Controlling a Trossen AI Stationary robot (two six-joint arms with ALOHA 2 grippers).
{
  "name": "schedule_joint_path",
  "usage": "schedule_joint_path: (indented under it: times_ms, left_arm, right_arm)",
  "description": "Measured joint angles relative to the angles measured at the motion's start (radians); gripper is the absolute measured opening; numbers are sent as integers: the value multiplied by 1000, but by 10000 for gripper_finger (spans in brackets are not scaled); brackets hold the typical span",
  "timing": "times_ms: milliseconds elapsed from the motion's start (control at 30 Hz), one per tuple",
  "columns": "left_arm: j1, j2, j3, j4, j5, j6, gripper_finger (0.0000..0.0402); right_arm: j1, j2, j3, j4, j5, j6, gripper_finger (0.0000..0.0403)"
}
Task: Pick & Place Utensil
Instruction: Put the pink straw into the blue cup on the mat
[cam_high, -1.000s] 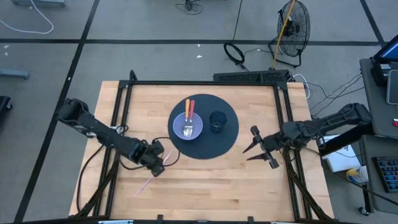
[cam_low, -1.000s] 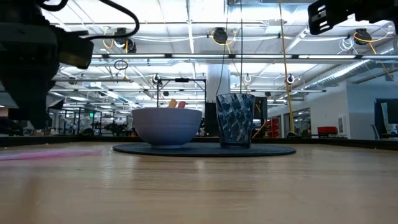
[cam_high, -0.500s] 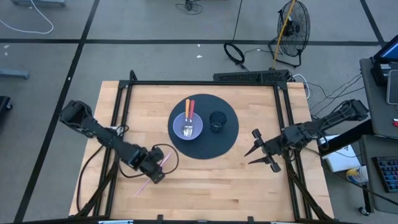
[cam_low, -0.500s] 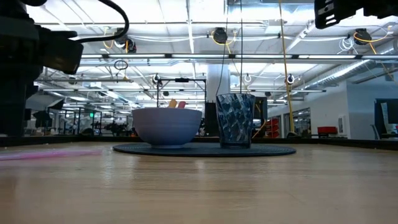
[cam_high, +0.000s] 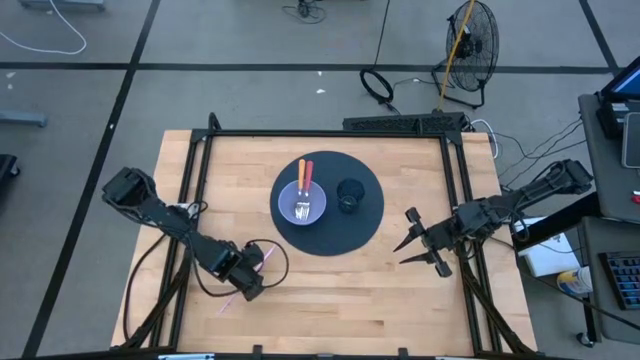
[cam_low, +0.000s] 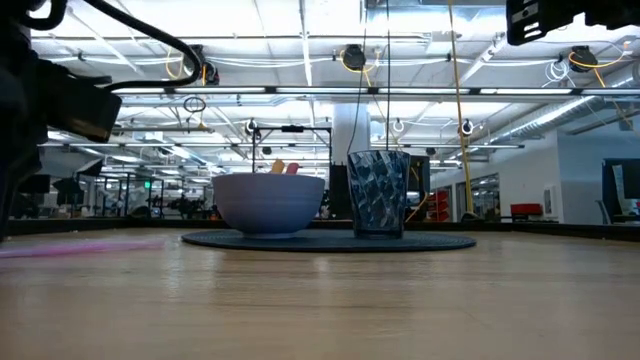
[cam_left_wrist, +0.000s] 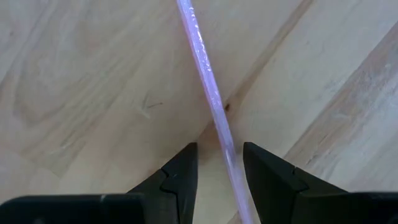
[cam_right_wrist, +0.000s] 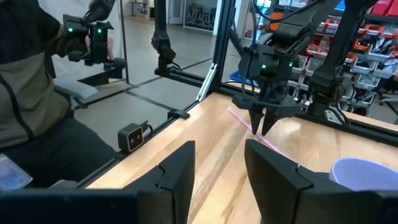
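A thin pink utensil (cam_high: 262, 260) lies flat on the wooden table near its left front, running slantwise. My left gripper (cam_high: 246, 281) points down over it, open. In the left wrist view the utensil (cam_left_wrist: 202, 56) passes between the two fingers, which stand on either side of it. A pale bowl (cam_high: 302, 204) holding an orange and a red utensil and a fork stands on a round black mat (cam_high: 366, 225), beside a dark cup (cam_high: 350, 195). My right gripper (cam_high: 398, 252) hovers open at the table's right, pointing level toward the left arm.
The table has a black frame (cam_high: 330, 132) around it, with bare wood in front of the mat. In the right wrist view a seated person (cam_right_wrist: 37, 106) is beyond the table's left edge. A fan (cam_high: 470, 45) and cables lie on the floor behind the table.
My left gripper has moved toward the table's near edge and down, along the pink utensil, and now stands low over it. The utensil has stayed where it was.
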Motion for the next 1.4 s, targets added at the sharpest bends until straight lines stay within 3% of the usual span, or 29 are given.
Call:
schedule_joint_path:
  times_ms: [200, 467, 867, 1100, 1233, 1400]
  left_arm:
    - [-2, 14, 0, -7, 24, 49, 121]
    - [-5, 15, -3, -14, 30, 164, 11]
    - [-7, 29, 80, 55, 10, 428, 4]
    - [75, 38, 131, 272, -48, 651, 2]
    - [149, 106, 184, 329, -33, 781, 4]
    - [230, 248, 341, 330, 36, 933, 3]
  right_arm:
    - [0, 0, 0, 14, 0, 0, 130]
    - [0, 1, 0, 14, 0, 7, 130]
    - [0, 1, 0, 14, 0, 7, 130]
    - [-1, 0, 0, 30, 0, 4, 130]
    - [-1, 0, 1, 44, 0, 4, 130]
    - [-1, 0, 1, 43, 0, 7, 130]
